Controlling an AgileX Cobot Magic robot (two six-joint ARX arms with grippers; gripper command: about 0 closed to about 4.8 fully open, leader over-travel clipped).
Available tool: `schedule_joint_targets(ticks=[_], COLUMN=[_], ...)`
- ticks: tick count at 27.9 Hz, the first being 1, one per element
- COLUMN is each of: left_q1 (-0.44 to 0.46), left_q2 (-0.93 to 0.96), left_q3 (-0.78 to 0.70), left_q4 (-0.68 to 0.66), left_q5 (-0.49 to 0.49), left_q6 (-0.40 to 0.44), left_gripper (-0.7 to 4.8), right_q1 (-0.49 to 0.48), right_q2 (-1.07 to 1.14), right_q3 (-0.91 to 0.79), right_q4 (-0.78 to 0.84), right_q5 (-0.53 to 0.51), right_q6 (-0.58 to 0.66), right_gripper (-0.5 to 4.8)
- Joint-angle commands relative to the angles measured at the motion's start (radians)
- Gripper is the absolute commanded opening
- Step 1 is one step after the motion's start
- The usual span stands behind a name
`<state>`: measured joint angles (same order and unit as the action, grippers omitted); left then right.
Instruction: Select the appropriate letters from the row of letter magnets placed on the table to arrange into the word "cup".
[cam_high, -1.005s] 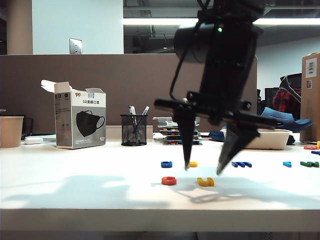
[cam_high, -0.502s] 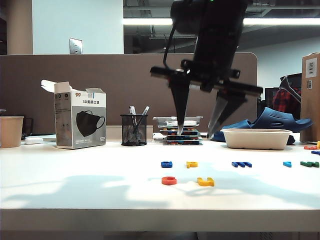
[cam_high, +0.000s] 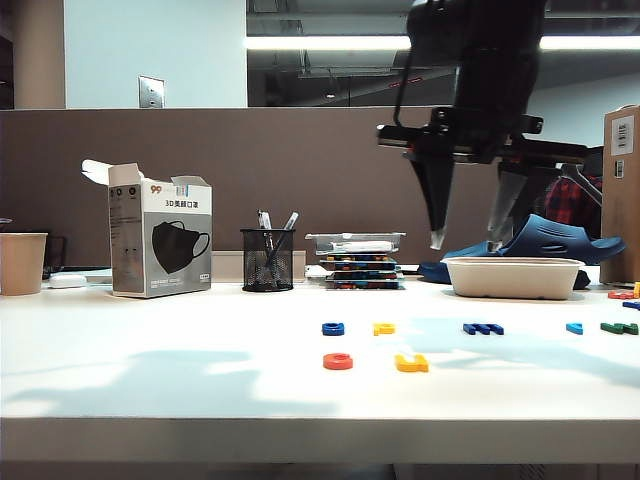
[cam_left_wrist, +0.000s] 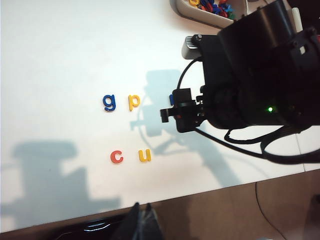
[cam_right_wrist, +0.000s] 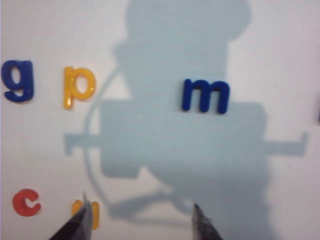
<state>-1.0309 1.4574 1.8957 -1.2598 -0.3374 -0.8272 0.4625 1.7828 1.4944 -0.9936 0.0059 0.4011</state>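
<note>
A mask box stands at the back left with its top flap open (a black mask is printed on its front). Left of it sits a paper cup, with a small white object just beside it. A mesh pen cup holding pens stands right of the box. Further right is a stack of flat trays, then a pale oval bowl with a blue shoe behind it. A cardboard box stands at the far right, past the end of a brown partition.
</note>
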Motion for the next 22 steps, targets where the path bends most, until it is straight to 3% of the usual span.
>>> schedule_joint_targets(ticks=[1, 11, 22], left_q1=[-0.001, -0.001, -0.001], left_q2=[-0.003, -0.003, -0.003], left_q3=[0.004, 0.004, 0.004], left_q4=[0.005, 0.005, 0.005], left_q5=[-0.006, -0.006, -0.006], left_q6=[0.005, 0.005, 0.005], left_gripper=[-0.05, -0.05, -0.05], right_q1=[-0.009, -0.008, -0.007], right_q2=[-0.006, -0.005, 0.029], right_q3=[0.005, 0.006, 0.057], right_q4=[0.002, 0.092, 0.082], right_q5=[0.002, -0.037, -0.109], right_q6=[-0.012, 0.097, 0.104], right_gripper=[2.52, 2.52, 2.49])
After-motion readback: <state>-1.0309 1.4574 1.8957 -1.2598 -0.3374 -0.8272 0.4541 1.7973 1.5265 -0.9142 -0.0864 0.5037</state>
